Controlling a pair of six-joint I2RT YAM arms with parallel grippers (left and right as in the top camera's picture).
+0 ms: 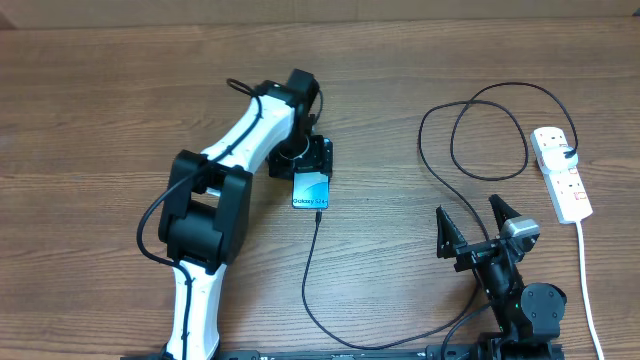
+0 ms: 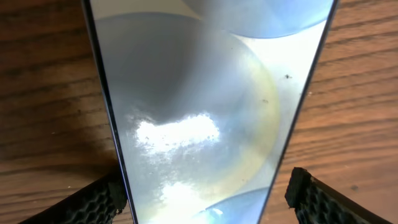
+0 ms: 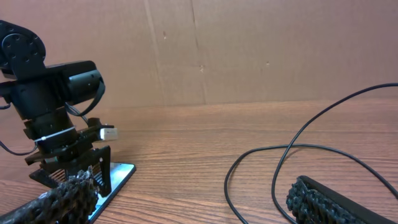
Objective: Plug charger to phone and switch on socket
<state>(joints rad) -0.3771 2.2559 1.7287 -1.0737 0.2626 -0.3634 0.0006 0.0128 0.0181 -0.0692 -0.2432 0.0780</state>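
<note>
Overhead, the left gripper (image 1: 308,172) is hanging over the phone (image 1: 311,191), which is lying flat near the middle of the table (image 1: 90,90) with its lit screen facing up; the charger (image 1: 309,265) is meeting the phone's near edge with its tip, trailing toward the table's near side, then looping up on the right to the black plug in the socket (image 1: 562,172); the socket is lying at the far right, well apart from the phone; the right gripper (image 1: 476,226) is hovering between them, fingers spread wide and holding nothing.

From the left wrist, the phone (image 2: 205,112) is filling the picture; the left gripper (image 2: 202,196) is straddling it with its fingers (image 2: 93,202) spread; one pad is sitting against the phone's edge, while a sliver of wood is showing beside the other, so it is not pinching.

From the right wrist, the right gripper (image 3: 193,208) is showing its fingers (image 3: 323,200) far apart; the charger (image 3: 273,155) is curving across the wood; the left gripper (image 3: 71,171) is standing over the phone (image 3: 121,174) at the left, before a cardboard wall (image 3: 261,50).
</note>
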